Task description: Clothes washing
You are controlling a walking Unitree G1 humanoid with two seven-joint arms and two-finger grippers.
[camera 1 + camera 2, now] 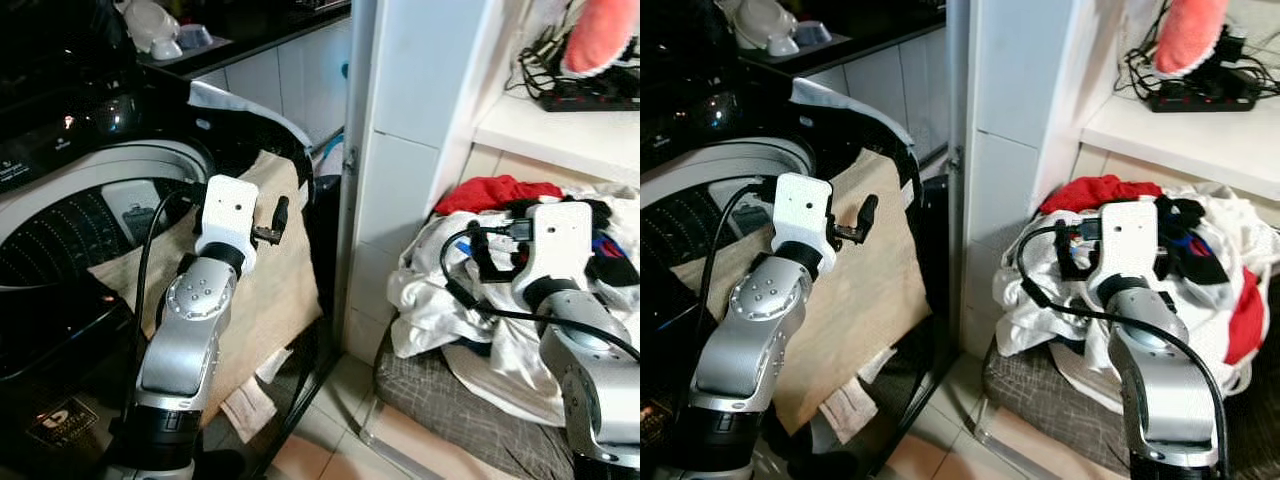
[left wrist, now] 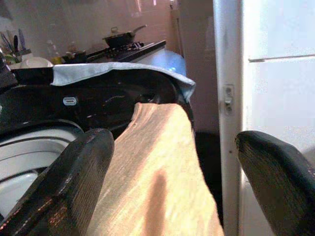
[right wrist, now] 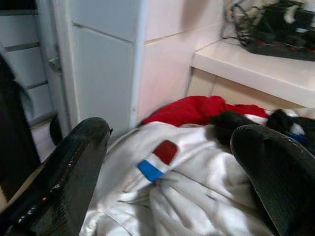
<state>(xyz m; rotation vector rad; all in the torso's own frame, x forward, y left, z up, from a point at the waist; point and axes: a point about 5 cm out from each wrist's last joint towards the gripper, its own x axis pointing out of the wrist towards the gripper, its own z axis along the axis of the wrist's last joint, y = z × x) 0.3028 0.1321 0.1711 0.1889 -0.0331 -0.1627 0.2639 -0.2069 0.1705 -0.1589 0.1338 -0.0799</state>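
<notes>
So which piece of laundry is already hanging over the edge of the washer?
The tan cloth. It drapes over the washer rim under the open left gripper; the white and red garments lie in the pile by the right gripper.

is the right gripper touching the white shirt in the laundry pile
Apart. Right wrist view: the right gripper has its fingers spread open above the white shirt, gripping nothing.

- A white tiled pillar [image 1: 400, 150] stood between the two sides of the room.
- Pale floor tiles [image 1: 335, 420] lay below it.
- A white shelf [image 1: 560, 130] held a black power strip [image 1: 590, 95].
- A dark counter [image 1: 250, 25] ran behind.
</notes>
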